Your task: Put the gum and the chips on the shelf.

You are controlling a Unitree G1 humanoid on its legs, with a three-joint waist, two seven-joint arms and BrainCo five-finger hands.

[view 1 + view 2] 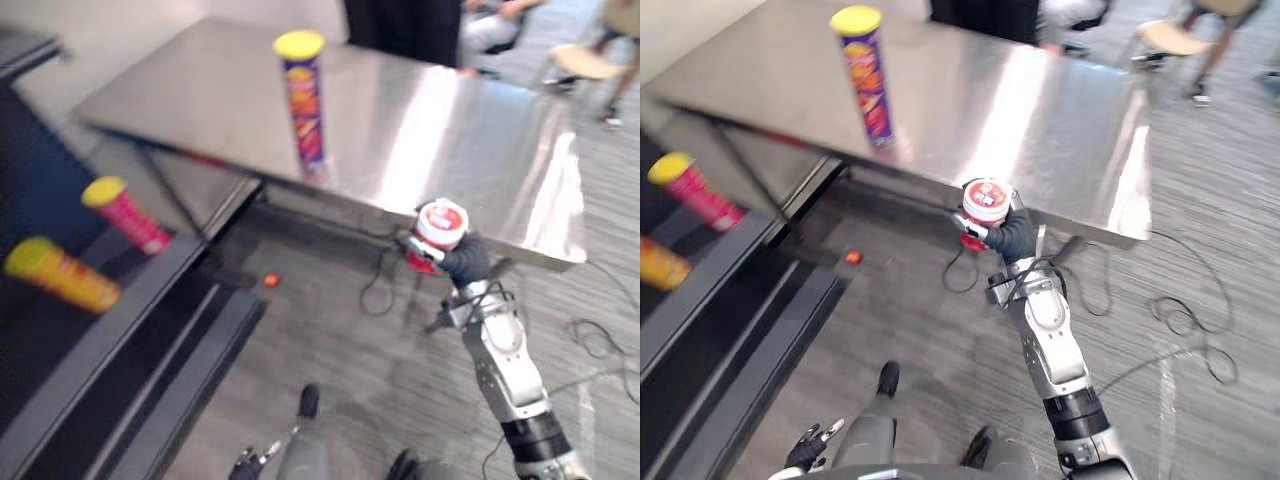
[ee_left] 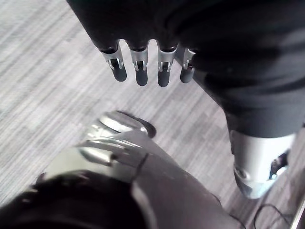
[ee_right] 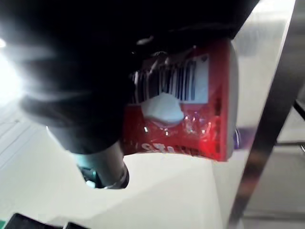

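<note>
Right hand (image 1: 1012, 236): fingers clamped round the gum tub (image 1: 986, 200), round, red, white-lidded, held at the near edge of the polished steel table (image 1: 450, 130). Purple chips can (image 1: 303, 100), yellow lid, upright by the same edge. Pink can (image 1: 125, 215) and yellow can (image 1: 62, 275) on the dark shelf (image 1: 90, 350). Left hand (image 2: 141, 71) hangs low, fingers straight, empty.

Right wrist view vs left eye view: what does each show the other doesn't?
Right wrist view: the barcode label on the gum tub. Left eye view: a purple chips can upright on the steel table, two more cans on the dark shelf, the left hand hanging low. Both: the right hand curled round the gum tub by the table's near edge.
</note>
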